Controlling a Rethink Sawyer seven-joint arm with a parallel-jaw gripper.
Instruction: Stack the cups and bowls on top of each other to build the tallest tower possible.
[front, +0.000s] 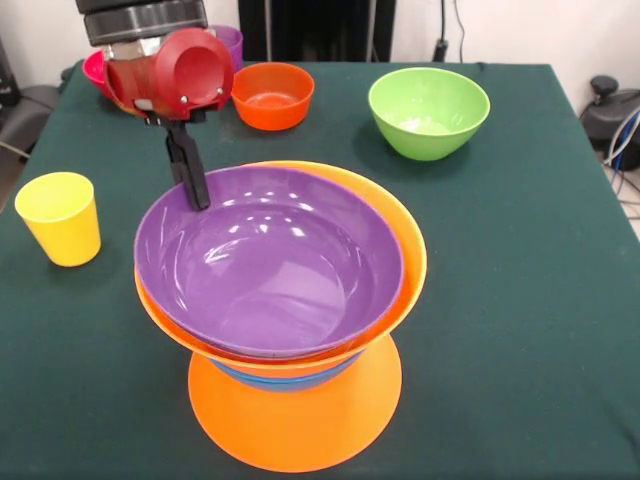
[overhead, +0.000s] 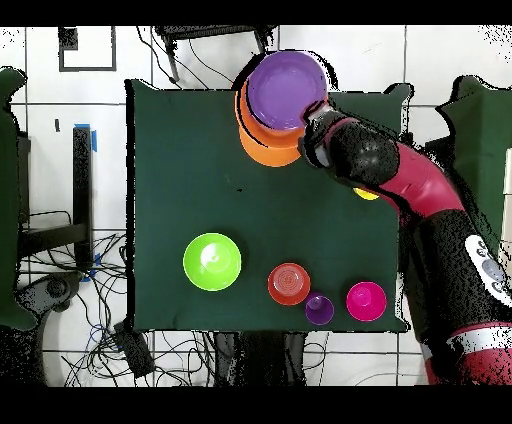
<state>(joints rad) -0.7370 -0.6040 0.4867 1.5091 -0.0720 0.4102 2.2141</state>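
- Reaching down from the far left in the front view, the red-and-black gripper sets its dark fingers on the far-left rim of the wide shallow purple plastic bowl; whether they pinch the rim cannot be told. That bowl tops the tower near the table's front edge, with the opaque yellow plastic cup to its left.
- Overhead, the medium green plastic bowl sits well apart from the tower.

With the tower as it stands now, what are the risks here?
1. The hand is at the purple bowl's rim; moving sideways may drag the bowl off.
2. The tower looks top-heavy: wide bowls sit over a narrower blue bowl, so a push may tip it.
3. The yellow cup stands near the arm's path.
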